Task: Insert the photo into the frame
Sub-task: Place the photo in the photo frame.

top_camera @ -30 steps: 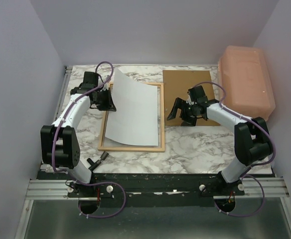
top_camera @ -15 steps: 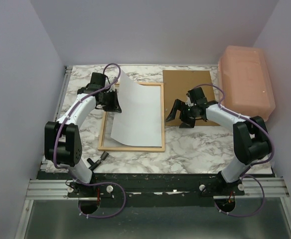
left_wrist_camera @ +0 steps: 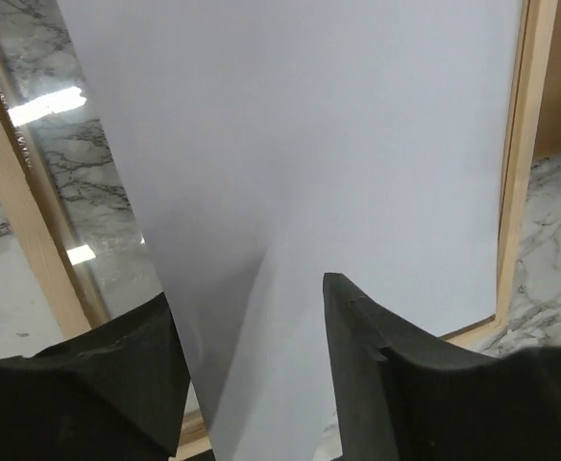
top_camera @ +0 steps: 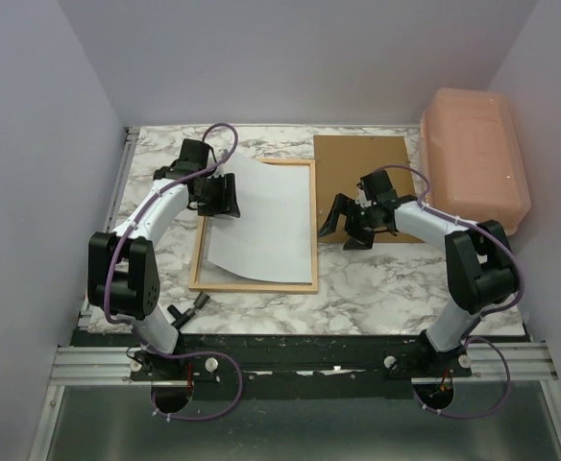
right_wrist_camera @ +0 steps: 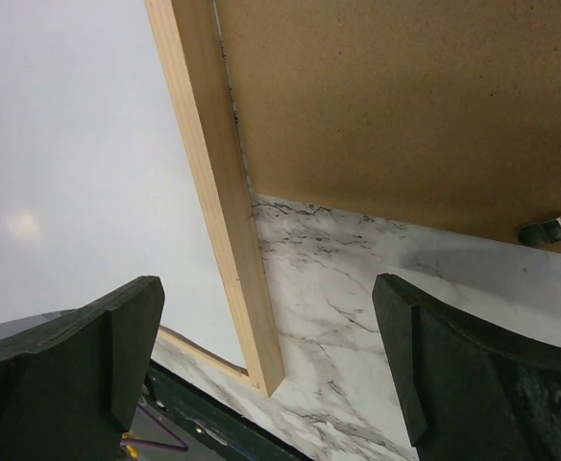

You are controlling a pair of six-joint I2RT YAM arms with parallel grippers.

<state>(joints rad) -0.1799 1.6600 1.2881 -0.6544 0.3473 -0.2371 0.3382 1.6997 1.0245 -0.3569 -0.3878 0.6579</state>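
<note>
Item, the frame (top_camera: 254, 284): we record thin light wood rails around a clear pane, lying flat on the marble table (top_camera: 377, 279), left of centre. Item, the photo (top_camera: 261, 216): white side up, lying inside the frame but skewed, so a wedge of bare pane shows along the left rail; its right edge runs close to the right rail. Item, left gripper (top_camera: 225, 195): at the sheet's left edge, fingers (left_wrist_camera: 136, 355) parted, the sheet's edge passing through the gap between them; we see no pinch. Item, right gripper (top_camera: 346, 226): fingers spread wide, holding nothing, poised over the frame's right rail and the strip of marble beside it. Item, brown backing board (top_camera: 357, 163): flat, just right of the frame. Item, pink plastic box (top_camera: 473, 154): far right corner.
</note>
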